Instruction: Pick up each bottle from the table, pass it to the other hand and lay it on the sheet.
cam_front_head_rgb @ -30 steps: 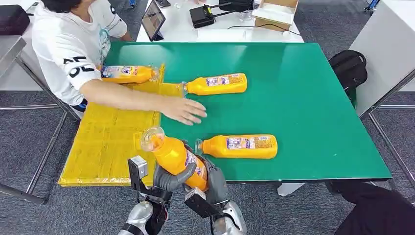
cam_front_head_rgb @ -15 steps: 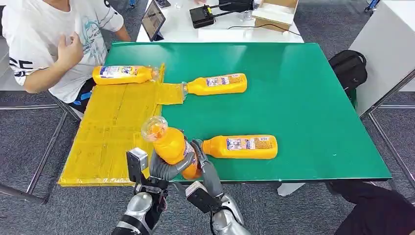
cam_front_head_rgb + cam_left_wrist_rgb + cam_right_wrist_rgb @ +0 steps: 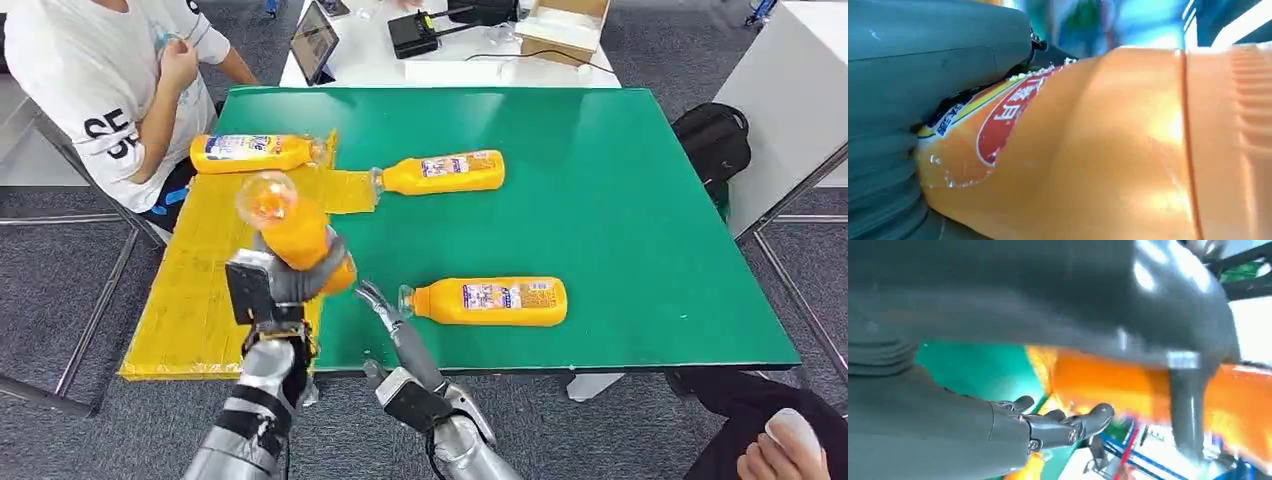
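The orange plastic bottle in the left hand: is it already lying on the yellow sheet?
Not yet. The left hand holds the orange plastic bottle tilted above the yellow sheet, cap end raised.

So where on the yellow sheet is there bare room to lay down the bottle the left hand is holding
The left hand holds the bottle over the sheet's inner edge. The sheet's middle and near end look bare, bordered by the green table on one side. The far end is crowded: one bottle lies there, another just beyond the corner.
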